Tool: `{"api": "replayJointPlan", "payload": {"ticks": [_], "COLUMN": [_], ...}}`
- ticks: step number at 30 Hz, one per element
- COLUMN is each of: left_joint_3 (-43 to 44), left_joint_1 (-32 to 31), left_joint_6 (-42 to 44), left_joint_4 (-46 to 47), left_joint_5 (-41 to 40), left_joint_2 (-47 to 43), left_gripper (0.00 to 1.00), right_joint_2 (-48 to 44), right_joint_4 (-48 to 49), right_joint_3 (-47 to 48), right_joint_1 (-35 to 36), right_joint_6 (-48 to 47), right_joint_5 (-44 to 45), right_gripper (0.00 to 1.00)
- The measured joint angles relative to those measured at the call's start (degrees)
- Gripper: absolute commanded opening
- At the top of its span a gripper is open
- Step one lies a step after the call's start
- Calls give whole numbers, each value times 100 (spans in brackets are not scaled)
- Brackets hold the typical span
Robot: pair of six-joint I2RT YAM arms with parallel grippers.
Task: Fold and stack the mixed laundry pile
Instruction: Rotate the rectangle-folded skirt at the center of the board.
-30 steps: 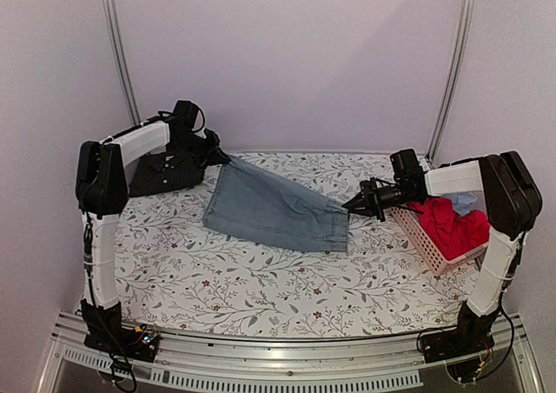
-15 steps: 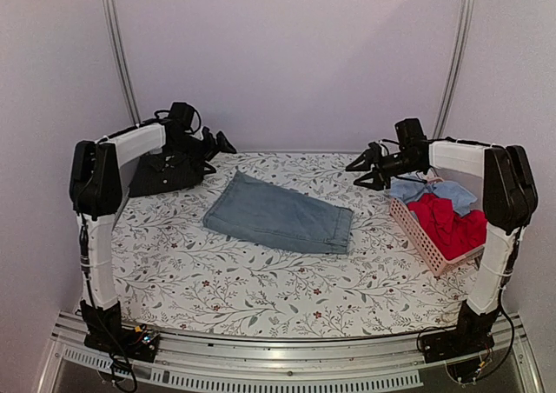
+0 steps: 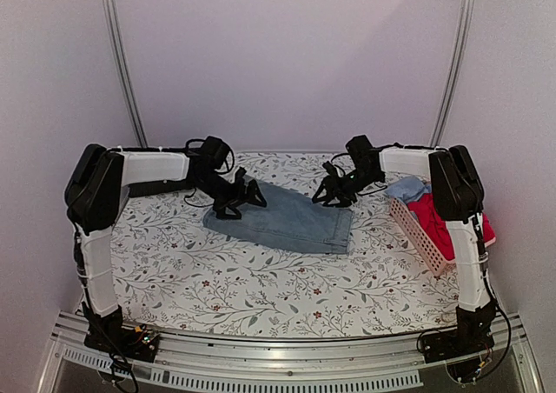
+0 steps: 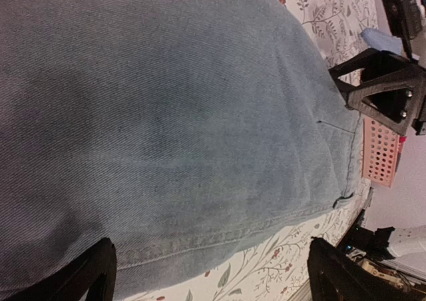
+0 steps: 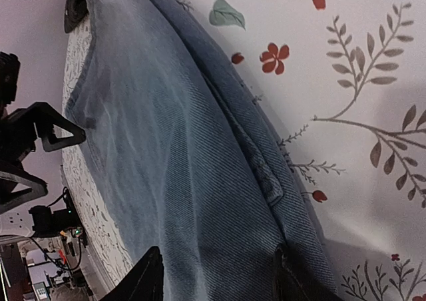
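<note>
Looking down at the floral-print table (image 3: pixel 261 297) first, filling most of the overhead view. Spotting the left arm (image 3: pixel 152 163) and the right arm (image 3: pixel 408 160) reaching in toward the middle from either side.

Seeing the denim piece (image 3: pixel 287 219) lying flat around mid-table, a bit toward the far side, with a stitched hem running along one edge in the left wrist view. Noticing the pink basket (image 3: pixel 419 235) sitting at the right edge of the table, holding the red garment (image 3: pixel 434 215), with the pale blue garment (image 3: pixel 407 187) bunching up at its far end. Catching a dark garment (image 3: pixel 156 187) at far left too, mostly hiding behind the left arm, so not making out much of it.

Finding the left gripper (image 3: pixel 239 197) hanging right over the denim's left end, fingers (image 4: pixel 93 274) spreading wide and gripping nothing. Finding the right gripper (image 3: pixel 334 193) hovering at the denim's far right corner, fingers (image 5: pixel 150 281) standing partway apart. Holding nothing there either, just blue cloth showing underneath between them. Not managing to tell about the tips touching the fabric or not.
</note>
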Motion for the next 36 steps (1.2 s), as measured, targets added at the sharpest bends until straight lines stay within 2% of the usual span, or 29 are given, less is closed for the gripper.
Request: {"api": "replayJointPlan", "payload": {"ticks": [6,10,16,20,22,25,30,33,36], "left_joint_3": [76,667,1941,2107,1744,649,-1408,-2354,-2981], "left_joint_1": [81,160,354,551,603,647,299,-435,-1480], "left_joint_6": [295,638,1196,1574,1751,1930,2076,2153,2243], "left_joint_4": [-35,-348,-732,-802,-708,-549,-11,431,651], "left_joint_5": [-310,-505,-673,-734,-809,-826,-835,-1137,-1593], "left_joint_2": [345,754,1519,1543,1274,345,-2033,-3193,-3707], "left_gripper": [100,100,100,99,100,100,100,100,100], "right_joint_2": [55,-396,-1235,-1703,-1904,-2170,-2317,-2273,-2164], "right_joint_4": [-122,214,616,951,931,1003,1213,1189,1141], "right_joint_3": [-385,-1158,-2573,-3259,-3370,-3390,-3386,-3346,-3034], "right_joint_1": [197,387,1327,1969,1982,1838,1738,1744,1779], "right_joint_6": [-466,-501,74,765,1012,1272,1458,1432,1353], "right_joint_5": [584,763,308,-98,-170,-227,-426,-535,-686], "right_gripper": [44,38,43,43,43,42,42,41,40]}}
